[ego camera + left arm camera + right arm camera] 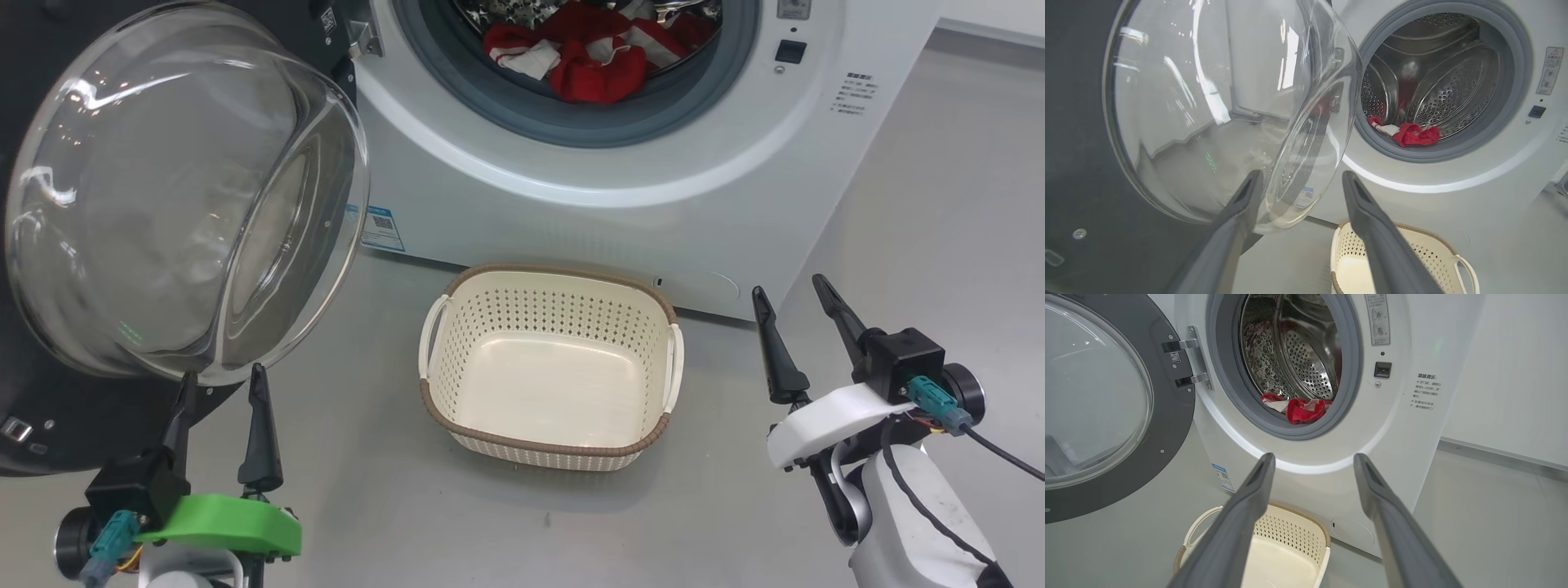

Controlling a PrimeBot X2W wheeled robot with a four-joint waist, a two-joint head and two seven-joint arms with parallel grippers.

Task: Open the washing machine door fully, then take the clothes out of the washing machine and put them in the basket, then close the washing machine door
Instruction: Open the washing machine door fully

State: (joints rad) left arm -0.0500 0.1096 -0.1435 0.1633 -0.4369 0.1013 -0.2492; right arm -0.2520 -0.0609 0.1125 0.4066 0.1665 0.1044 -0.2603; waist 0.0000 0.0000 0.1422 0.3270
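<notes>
Grey floor (939,245): white washing machine (571,220) standing, basket (555,314) (cream, perforated) just before it.

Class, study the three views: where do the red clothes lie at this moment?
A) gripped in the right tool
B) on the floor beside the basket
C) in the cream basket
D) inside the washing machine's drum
D: the clothes lie inside the drum mouth of the washing machine, and the basket in front of it has nothing red in it.

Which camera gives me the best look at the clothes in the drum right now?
The head view: the clothes appear largest there, red with white panels, though the top edge crops them. Both wrist views show them as a small red heap low in the drum.
</notes>
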